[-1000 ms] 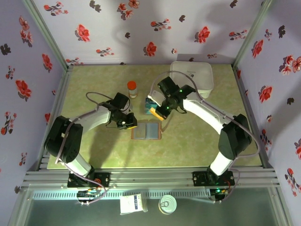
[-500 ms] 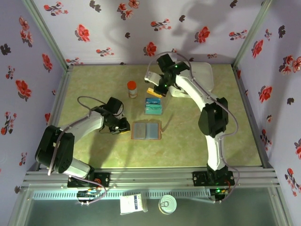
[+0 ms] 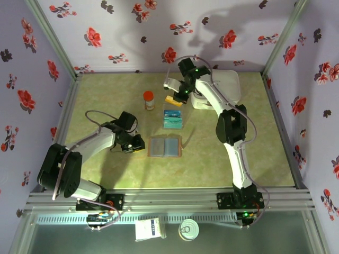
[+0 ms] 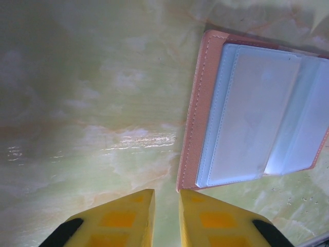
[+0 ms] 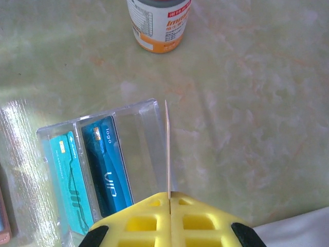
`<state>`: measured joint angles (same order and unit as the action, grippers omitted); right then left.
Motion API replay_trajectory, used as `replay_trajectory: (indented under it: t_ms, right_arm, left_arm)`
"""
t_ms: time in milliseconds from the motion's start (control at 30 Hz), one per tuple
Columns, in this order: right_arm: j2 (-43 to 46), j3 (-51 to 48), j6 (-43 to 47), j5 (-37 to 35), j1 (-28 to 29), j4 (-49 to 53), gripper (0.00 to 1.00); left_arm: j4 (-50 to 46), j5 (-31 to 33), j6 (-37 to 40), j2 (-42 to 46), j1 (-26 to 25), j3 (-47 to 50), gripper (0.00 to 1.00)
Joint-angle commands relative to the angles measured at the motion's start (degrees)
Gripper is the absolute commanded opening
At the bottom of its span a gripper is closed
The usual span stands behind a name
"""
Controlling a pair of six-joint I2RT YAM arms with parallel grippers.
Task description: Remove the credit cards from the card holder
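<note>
The card holder (image 3: 165,147) lies open and flat on the table, brown rim and blue-grey pockets up. Its left edge (image 4: 191,128) is just ahead of my left gripper (image 4: 166,193). That gripper (image 3: 135,144) is open by a narrow gap, with bare table between its yellow fingers. My right gripper (image 5: 169,195) is shut on a thin tan credit card (image 5: 167,149), seen edge-on. It hovers (image 3: 176,98) over the far end of a clear tray (image 5: 136,110). A teal card (image 5: 69,175) and a blue card (image 5: 105,164) lie in the tray.
An orange-capped bottle (image 3: 149,99) stands left of the right gripper and just beyond the tray (image 3: 172,119). A white rounded case (image 3: 217,87) sits at the back right. Floral walls close in three sides.
My right arm has swung to the back, carrying the tan card over the tray. My left gripper has drawn back leftward off the holder's edge.
</note>
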<state>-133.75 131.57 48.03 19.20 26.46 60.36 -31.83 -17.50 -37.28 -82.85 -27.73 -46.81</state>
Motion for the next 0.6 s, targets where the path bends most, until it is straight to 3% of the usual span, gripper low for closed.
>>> replay_trajectory:
  t_ms: [0, 133, 233, 333, 567]
  right_arm:
    - [-1.30, 1.57, 1.71, 2.65, -0.69, 0.93, 0.02]
    - [-1.82, 1.57, 3.23, 4.07, -0.79, 3.13, 0.01]
    - [-2.04, 1.59, 3.01, 2.68, -0.79, 2.72, 0.13]
    - [-1.58, 1.59, 2.65, 1.68, -0.88, 2.11, 0.18]
    - [1.29, -0.91, -2.72, -2.99, -1.15, -4.88, 0.18]
  left_arm:
    - [-1.14, 1.10, 0.16, 0.61, 0.57, 0.95, 0.19]
    - [-0.83, 0.97, -0.19, 0.43, 0.56, 1.28, 0.19]
    - [-0.34, 0.89, -0.51, 0.23, 0.52, 1.28, 0.19]
    - [-0.53, 0.63, -0.60, 0.16, 0.49, 0.88, 0.19]
    - [-0.75, 0.82, -0.62, 0.89, 0.54, 0.92, 0.20]
